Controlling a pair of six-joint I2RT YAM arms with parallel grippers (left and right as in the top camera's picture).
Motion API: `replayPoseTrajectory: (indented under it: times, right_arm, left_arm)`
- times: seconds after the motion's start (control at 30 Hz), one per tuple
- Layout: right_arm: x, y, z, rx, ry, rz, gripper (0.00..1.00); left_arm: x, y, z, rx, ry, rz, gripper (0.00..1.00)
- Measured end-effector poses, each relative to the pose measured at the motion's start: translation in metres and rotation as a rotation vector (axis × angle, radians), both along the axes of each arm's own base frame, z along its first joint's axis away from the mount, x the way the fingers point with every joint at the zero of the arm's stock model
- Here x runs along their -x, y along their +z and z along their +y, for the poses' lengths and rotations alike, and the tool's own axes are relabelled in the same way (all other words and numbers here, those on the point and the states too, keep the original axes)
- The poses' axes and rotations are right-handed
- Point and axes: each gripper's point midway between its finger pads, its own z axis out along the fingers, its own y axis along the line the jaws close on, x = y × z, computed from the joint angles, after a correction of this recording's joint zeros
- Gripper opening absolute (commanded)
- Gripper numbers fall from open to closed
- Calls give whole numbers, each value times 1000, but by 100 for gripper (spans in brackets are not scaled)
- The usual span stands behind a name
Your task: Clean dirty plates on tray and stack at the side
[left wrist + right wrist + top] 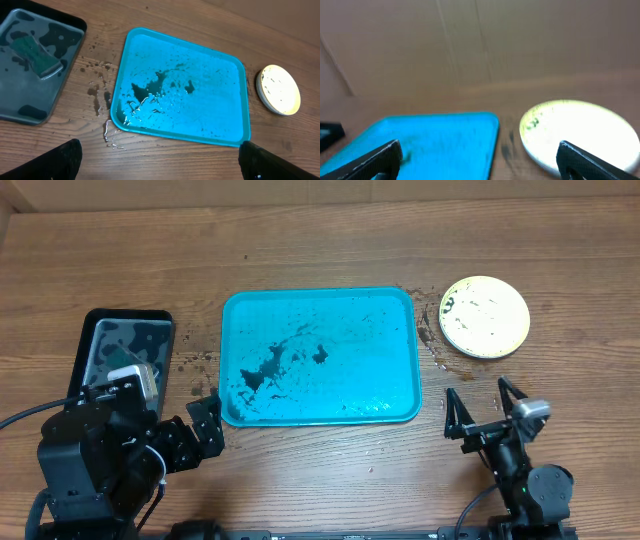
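A: Where are the plates [484, 316]?

B: Off the turquoise tray [370, 370], stacked on the surface just to its right, with the yellow-green rim on top. I can't tell how many lie beneath.

A: And the claws?

B: The left claw [208, 426] and right claw [478, 390] both gape wide and empty.

A: What's left?

B: Little, I'd judge. The top plate shows dark flecks; for a re-wipe, take the green sponge [36, 52] from the black tray [15, 107] and press gently so the stack doesn't slide

On the wooden table [320, 240]: wet turquoise tray [372, 372] mid-table, black tray [130, 313] left, stacked plates [484, 316] right, dirty droplets [200, 365] between the trays.
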Motion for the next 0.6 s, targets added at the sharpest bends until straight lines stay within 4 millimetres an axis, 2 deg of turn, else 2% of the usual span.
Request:
replayPoseTrajectory:
  times: [0.6]
  right_arm:
    - [-1,1,-4,47,-21,-16,100]
  left_arm:
    - [0,0,0,0,0,0,100]
